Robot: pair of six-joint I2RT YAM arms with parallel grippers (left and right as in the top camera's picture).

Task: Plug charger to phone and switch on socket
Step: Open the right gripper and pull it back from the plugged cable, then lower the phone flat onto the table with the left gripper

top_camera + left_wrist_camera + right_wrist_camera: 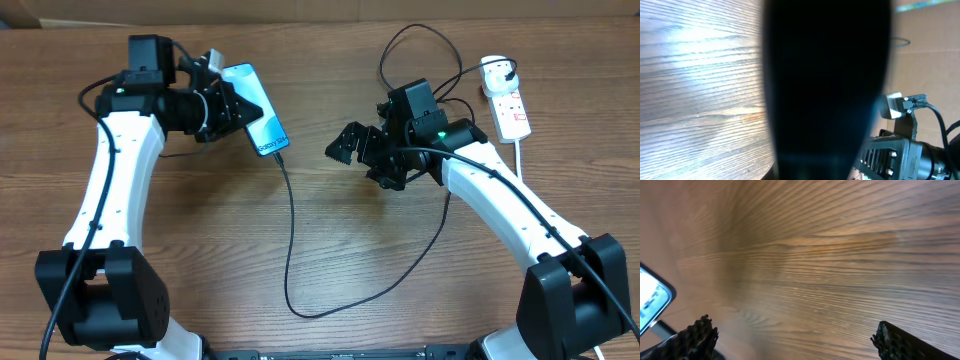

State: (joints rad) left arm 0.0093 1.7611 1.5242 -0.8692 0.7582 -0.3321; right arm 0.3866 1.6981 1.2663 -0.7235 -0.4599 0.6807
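At phone (255, 121) — charger (292, 230), seemingly joined

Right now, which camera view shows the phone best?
The overhead view: most of the phone shows there, screen visible, with the charger at its lower end. The right wrist view catches only one bright corner. The left wrist view gives just a dark blur.
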